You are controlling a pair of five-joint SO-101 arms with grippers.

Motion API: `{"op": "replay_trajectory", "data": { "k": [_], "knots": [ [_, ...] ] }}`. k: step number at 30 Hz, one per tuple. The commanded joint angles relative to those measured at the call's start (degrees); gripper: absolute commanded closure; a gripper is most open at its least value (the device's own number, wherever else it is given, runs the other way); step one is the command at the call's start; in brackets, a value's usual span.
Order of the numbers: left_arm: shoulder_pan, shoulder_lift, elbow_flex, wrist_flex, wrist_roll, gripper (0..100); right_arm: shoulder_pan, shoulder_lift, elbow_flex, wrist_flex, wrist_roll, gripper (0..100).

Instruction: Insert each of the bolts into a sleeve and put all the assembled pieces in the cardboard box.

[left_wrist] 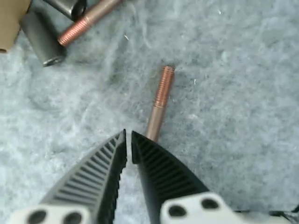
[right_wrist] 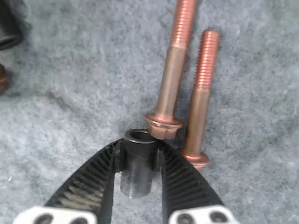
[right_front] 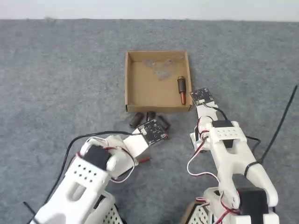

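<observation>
The right gripper clamped a short black metal sleeve between its ribbed fingers, just beside two long copper-coloured bolts lying side by side on the grey felt table. The left gripper was closed to a narrow slit and held nothing, with a third copper bolt just beside its tips. The brown cardboard box sat toward the table's far edge, one sleeved bolt against its right wall. Loose dark sleeves lay just outside its near wall.
</observation>
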Motion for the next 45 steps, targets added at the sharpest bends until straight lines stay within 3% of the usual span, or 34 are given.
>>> {"op": "replay_trajectory", "data": {
  "k": [1,10,19,28,32,36,45],
  "knots": [
    [-0.44,8.26,-1.01,-3.78,-1.23,99,0.75,-0.22,-1.14,-1.01,-0.35,99.2],
    [6.59,29.01,-6.02,-4.4,-8.26,99,0.75,-0.22,-1.05,-1.63,-0.44,99.2],
    [6.86,42.64,-10.42,-5.45,-9.41,99,0.75,-0.22,-1.05,-1.71,-0.35,99.2],
    [-3.96,39.74,-10.15,-5.63,-8.79,99,0.84,-0.22,-1.05,-1.63,-0.26,99.2],
    [-8.97,37.71,-10.15,-6.42,-5.71,99,0.84,-0.22,-1.05,-1.63,-0.26,99.2],
    [-13.01,39.12,-10.68,-12.22,-1.05,99,0.84,-0.22,-1.05,-1.63,-0.26,99.2],
    [-14.07,44.04,-16.48,-19.87,16.09,99,0.84,-0.22,-1.05,-1.54,-0.35,99.2]
  ]
}}
